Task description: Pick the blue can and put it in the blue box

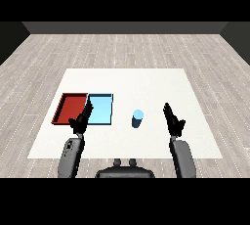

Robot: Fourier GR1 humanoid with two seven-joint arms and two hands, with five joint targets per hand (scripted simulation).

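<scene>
A blue can (137,119) stands upright on the white table, right of the light blue tray (101,109). My right hand (172,120) hovers to the can's right, fingers straight, a clear gap between them. My left hand (81,119) is raised over the near edge where the red tray (70,108) and the blue tray meet, its fingers straight and holding nothing. It covers part of the blue tray's near left corner.
The two trays lie side by side at the table's left, red on the outside. The white table (146,84) stretches behind and to the right of the can. Wooden floor surrounds the table.
</scene>
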